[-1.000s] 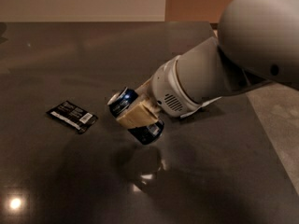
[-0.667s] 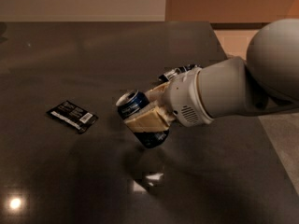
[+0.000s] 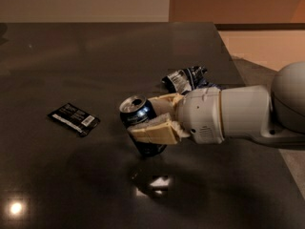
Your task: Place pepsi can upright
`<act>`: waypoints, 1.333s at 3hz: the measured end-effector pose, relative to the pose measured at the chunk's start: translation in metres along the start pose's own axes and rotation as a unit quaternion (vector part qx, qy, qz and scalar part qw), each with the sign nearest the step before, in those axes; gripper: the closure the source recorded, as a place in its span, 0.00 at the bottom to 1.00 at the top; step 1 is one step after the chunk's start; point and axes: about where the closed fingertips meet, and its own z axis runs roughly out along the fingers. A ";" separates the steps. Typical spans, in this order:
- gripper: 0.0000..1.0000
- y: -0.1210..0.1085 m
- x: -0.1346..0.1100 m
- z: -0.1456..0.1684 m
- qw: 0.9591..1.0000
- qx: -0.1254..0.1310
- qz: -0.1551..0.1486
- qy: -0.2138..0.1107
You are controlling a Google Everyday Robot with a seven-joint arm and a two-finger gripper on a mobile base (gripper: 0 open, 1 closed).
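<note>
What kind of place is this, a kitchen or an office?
Probably an office break area, though uncertain: a large dark table, a plain wall behind, a snack bag. The gripper, mid-table, holds the can tilted.

On the table (image 3: 95, 51), your gripper (image 3: 142, 117) clasps the tilted can (image 3: 139, 112); the packet (image 3: 74, 119) lies to its left, the bag (image 3: 183, 78) just behind.

Tan claw (image 3: 143, 118) around dark blue pepsi can (image 3: 138, 113) with silver top
</note>
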 end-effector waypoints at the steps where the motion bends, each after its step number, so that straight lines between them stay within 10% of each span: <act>1: 1.00 0.006 -0.003 0.003 0.998 -0.029 -0.030 -0.050; 3: 1.00 0.012 0.009 0.006 0.987 -0.070 -0.072 -0.122; 4: 0.83 0.011 0.016 0.004 0.985 -0.069 -0.075 -0.141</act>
